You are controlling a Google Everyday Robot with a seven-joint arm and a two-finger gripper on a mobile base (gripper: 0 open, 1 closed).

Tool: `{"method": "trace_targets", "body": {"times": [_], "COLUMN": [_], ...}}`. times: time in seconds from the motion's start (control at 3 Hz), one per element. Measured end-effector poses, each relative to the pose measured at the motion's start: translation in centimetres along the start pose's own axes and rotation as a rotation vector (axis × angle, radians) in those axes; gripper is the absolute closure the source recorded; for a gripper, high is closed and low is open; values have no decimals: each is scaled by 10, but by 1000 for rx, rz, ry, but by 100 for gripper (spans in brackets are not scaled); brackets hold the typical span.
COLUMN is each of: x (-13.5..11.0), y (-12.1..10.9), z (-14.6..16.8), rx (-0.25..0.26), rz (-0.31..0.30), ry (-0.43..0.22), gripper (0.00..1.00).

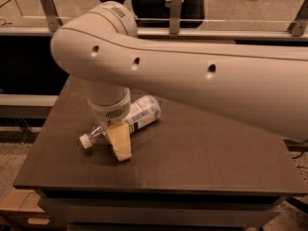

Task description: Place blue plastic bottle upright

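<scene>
Dark table (207,167), tool (120,148) at lying blue plastic bottle (142,113)

The dark desk (207,153) carries a bottle (143,113) lying on its side, white cap pointing toward the front left. The gripper (120,146) sits at its middle.

White arm (192,81), 3 dark holes (135,60) (in a row), vented wrist collar (111,110), cream-yellow jaws below it
</scene>
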State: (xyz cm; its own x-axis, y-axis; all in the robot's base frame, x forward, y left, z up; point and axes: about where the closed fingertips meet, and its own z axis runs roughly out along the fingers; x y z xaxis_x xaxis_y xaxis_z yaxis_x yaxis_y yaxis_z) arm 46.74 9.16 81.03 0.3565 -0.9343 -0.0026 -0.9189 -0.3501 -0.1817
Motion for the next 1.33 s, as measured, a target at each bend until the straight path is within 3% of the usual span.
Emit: {"method": "trace_targets", "body": {"times": [0.67,1.0,1.33], "x": [0,0,0], "y": [-2,-2,-2], "z": [-10,-11,-11], "rx": [0,0,1], "rz": [0,0,0], "ry": [0,0,0], "gripper": [87,100,100]}}
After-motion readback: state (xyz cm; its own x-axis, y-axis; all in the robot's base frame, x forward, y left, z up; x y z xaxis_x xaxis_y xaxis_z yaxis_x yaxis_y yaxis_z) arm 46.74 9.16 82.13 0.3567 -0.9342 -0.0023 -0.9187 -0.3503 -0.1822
